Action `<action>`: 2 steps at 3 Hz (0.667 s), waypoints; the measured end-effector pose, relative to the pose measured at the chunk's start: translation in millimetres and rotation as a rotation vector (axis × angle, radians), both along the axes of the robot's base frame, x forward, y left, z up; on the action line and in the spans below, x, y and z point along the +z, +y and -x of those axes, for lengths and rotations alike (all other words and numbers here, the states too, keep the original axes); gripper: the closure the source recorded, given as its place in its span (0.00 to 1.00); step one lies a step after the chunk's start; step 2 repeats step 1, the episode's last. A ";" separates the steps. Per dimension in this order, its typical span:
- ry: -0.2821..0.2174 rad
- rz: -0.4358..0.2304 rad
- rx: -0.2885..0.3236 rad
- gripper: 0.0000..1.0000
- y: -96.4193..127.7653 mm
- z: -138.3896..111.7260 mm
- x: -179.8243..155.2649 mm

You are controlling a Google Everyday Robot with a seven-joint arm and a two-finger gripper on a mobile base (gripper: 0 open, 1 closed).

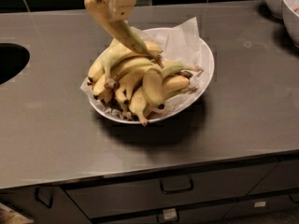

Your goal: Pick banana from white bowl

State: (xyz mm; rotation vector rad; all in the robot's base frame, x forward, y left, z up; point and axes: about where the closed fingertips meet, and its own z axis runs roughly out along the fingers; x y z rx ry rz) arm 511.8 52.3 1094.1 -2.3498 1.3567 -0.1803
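At the far left a dark rounded cut-out (9, 62) opens in the grey countertop (56, 125).

Right of it, at the top edge of the view, sits the gripper (117, 8) - a pale cream body coming in from above, over the left half of the white bowl (208, 64). Its fingers are pressed in on the upper part of the banana (127, 34), pinching it just below the dark blossom tip. The banana hangs tilted: the tip points up and left, clear of the bowl, and the long body slopes down to the right, turning greener toward the stem. That stem end lies low over the heap of other bananas (140, 78); whether it touches them cannot be told.

The heap - roughly 10 yellow and greenish bananas - fills the left and middle of the bowl, stems pointing right and down. Crinkled white paper (184, 34) lines the bowl and stands up bare at its right rear.

In the top right corner 2 smaller deep white bowls (290, 13) are cut off by the frame, well apart from the wide bowl.

Below the counter edge runs a row of dark drawers, 1 with a handle (176, 186) near the middle.
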 end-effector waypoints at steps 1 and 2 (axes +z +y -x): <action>-0.029 -0.030 0.002 1.00 6.8 -6.4 4.6; -0.029 -0.030 0.002 1.00 6.8 -6.4 4.6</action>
